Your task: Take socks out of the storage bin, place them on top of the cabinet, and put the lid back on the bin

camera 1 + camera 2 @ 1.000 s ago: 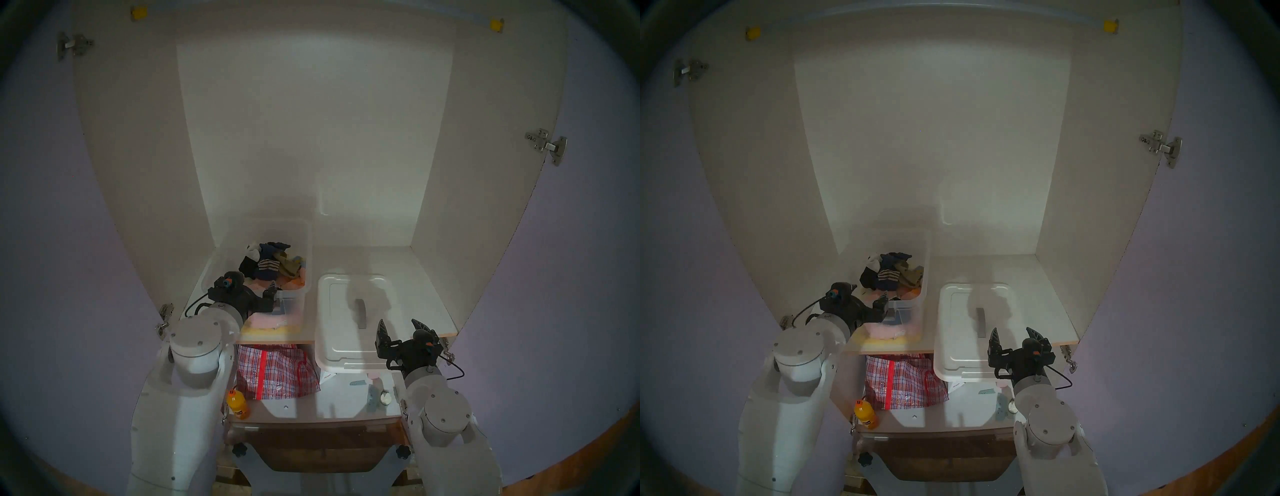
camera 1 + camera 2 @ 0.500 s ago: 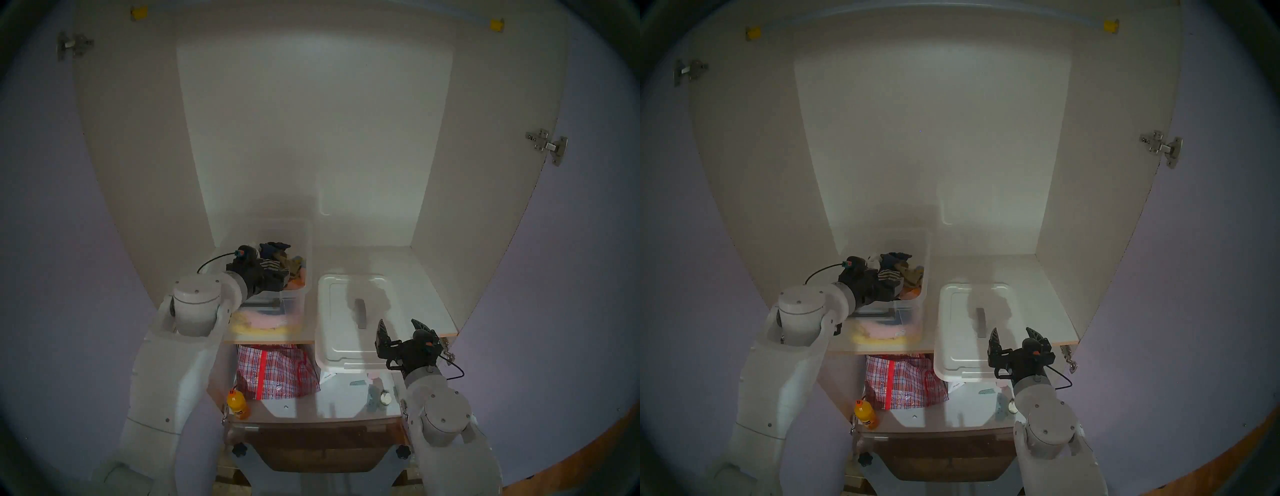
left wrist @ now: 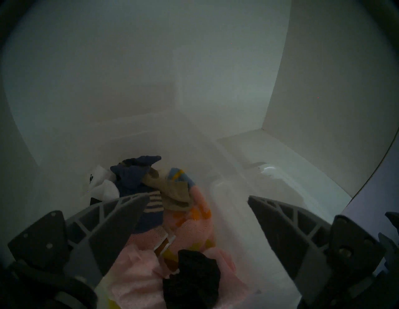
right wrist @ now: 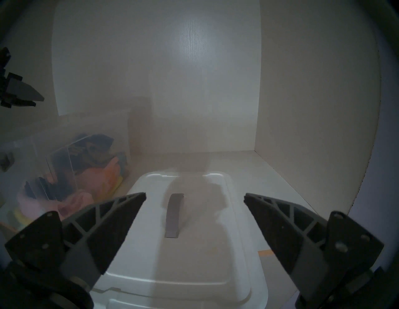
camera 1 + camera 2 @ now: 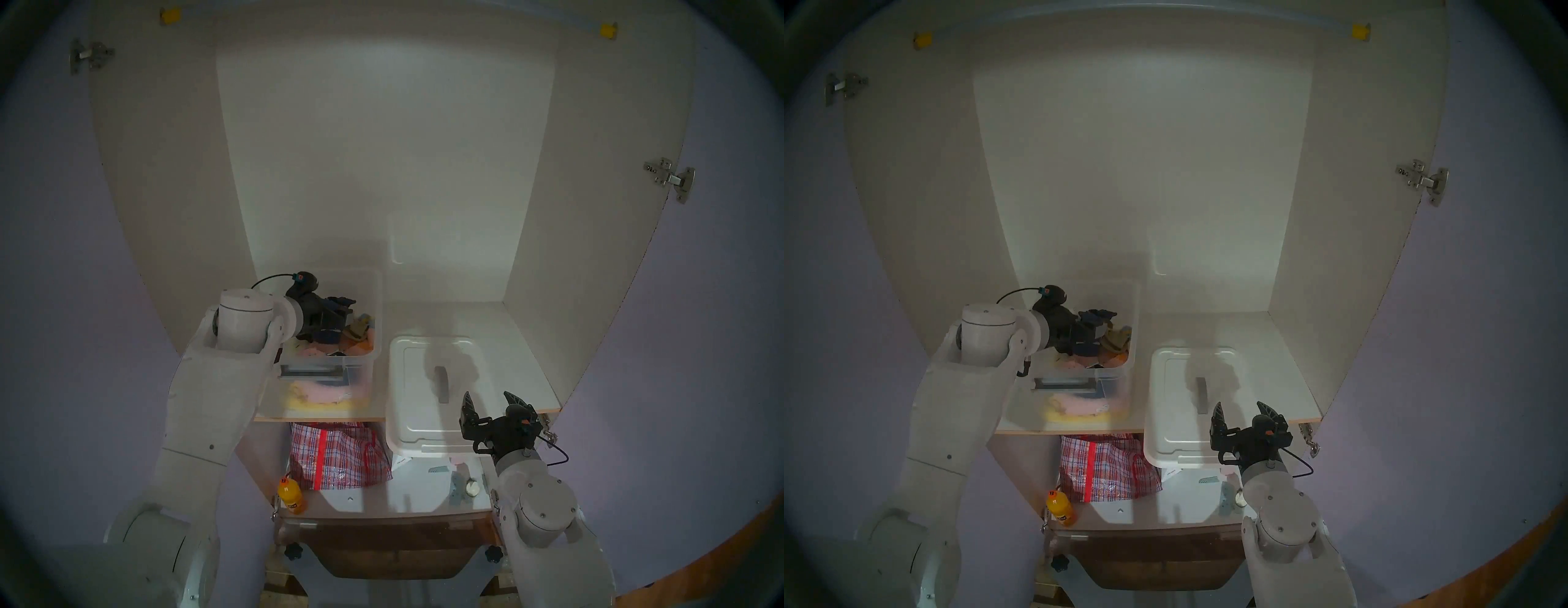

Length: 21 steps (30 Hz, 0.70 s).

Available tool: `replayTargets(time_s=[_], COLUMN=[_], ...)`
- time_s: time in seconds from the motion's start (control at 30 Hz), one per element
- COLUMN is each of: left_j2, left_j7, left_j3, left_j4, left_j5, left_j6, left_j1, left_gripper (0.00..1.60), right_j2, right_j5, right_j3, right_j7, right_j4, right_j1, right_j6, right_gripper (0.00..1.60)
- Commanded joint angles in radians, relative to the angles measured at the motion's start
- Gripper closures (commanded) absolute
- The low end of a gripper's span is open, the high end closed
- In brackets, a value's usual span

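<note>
My left gripper hangs over the storage bin, a clear plastic tub with a rounded rim and a grey latch bar on its front wall; its two dark, ribbed, wedge-shaped fingers stand wide apart with nothing between them. Just below them lie the socks, a soft crumpled jumble: a navy one with beige stripes, an olive one, a white one and a black one nearer the wrist. They rest on fuzzy pink and yellow cloths that fill the bottom of the tub. The bin sits on the left of a white shelf edged in wood colour inside the cabinet, whose inner walls are smooth and off-white. My right gripper is spread wide too and holds nothing; it hovers level at the near end of the lid. That lid is a white rectangle of smooth plastic with rounded corners, a raised panel and a dark grey strap handle. It lies flat on the shelf just beside the bin, its near end overhanging the shelf edge.
</note>
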<state>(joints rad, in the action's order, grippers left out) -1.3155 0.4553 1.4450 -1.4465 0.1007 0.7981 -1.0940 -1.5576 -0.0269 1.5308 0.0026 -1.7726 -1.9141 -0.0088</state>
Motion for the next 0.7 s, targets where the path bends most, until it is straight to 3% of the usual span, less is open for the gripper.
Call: replayTargets(time_s=[0.0, 0.2, 0.23, 0.37, 0.67], left_j2=[0.014, 0.015, 0.022, 0.017, 0.029], left_j7=[0.048, 0.056, 0.049, 0.061, 0.163], left_j3=[-0.048, -0.107, -0.144, -0.167, -0.288], left_j4=[0.064, 0.178, 0.211, 0.253, 0.442], left_j5=[-0.025, -0.062, -0.086, -0.099, -0.128], left_j6=[0.051, 0.084, 0.089, 0.104, 0.134], left_j1=[0.118, 0.210, 0.248, 0.287, 0.455], left_gripper=[0.00, 0.00, 0.00, 0.00, 0.00], right_j2=[-0.001, -0.001, -0.001, -0.001, -0.001], right_j5=[0.000, -0.001, -0.001, -0.001, -0.001], right_j3=[-0.001, -0.001, -0.001, -0.001, -0.001], right_j7=[0.000, 0.000, 0.000, 0.000, -0.001], right_j4=[-0.022, -0.021, -0.020, -0.020, -0.025], right_j1=[0.011, 0.011, 0.012, 0.012, 0.009], right_j6=[-0.006, -0.006, -0.006, -0.007, -0.006], right_gripper=[0.00, 0.00, 0.00, 0.00, 0.00])
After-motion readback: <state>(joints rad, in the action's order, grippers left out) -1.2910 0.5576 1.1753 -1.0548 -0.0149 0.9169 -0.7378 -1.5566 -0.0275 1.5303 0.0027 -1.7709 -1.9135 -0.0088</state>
